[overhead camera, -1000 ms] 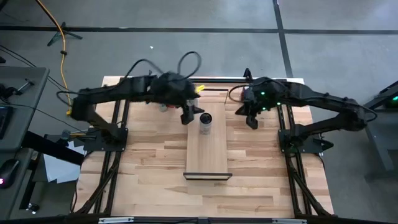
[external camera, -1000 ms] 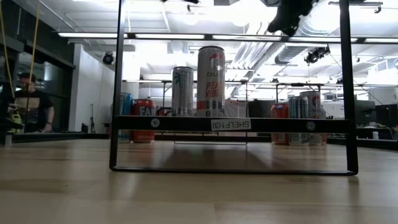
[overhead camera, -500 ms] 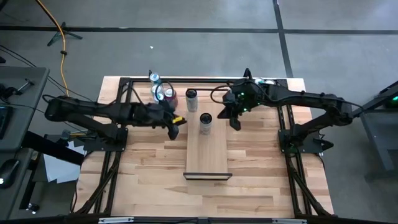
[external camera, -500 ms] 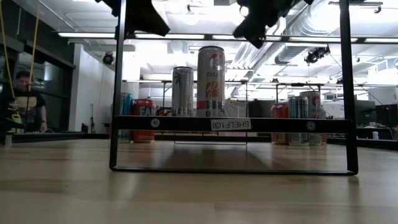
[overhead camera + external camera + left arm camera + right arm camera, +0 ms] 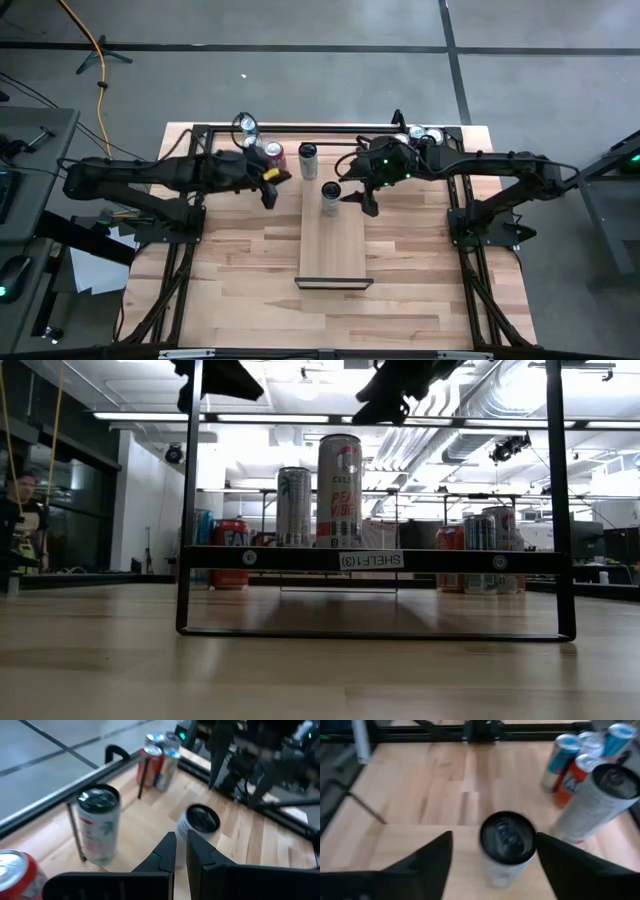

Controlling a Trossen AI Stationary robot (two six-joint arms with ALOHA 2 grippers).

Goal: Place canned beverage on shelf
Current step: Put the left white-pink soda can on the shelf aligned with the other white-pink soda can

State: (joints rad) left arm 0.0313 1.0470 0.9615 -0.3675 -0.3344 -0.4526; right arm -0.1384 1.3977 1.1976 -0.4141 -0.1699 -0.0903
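The shelf (image 5: 333,245) is a pale plank with dark end frames, lying mid-table. A dark-topped can (image 5: 330,197) stands upright near its far end, also in the right wrist view (image 5: 507,845) and the low view (image 5: 339,490). My right gripper (image 5: 356,200) is open just right of this can and higher than its top; in the right wrist view its fingers stand on either side of the can with gaps. My left gripper (image 5: 268,196) is shut and holds nothing, left of the shelf. Its shut fingers (image 5: 176,856) show in the left wrist view.
A second tall can (image 5: 308,160) stands on the shelf's far left corner. Several cans (image 5: 255,145) cluster at the far left of the table, and more cans (image 5: 420,135) at the far right. A dark frame (image 5: 330,128) borders the far edge.
My left gripper has drawn back from the nearer can on the shelf toward the table's left edge and has shut with nothing in it. My right gripper has come toward the table's left, up beside that can, and has opened. The can has stayed upright in place.
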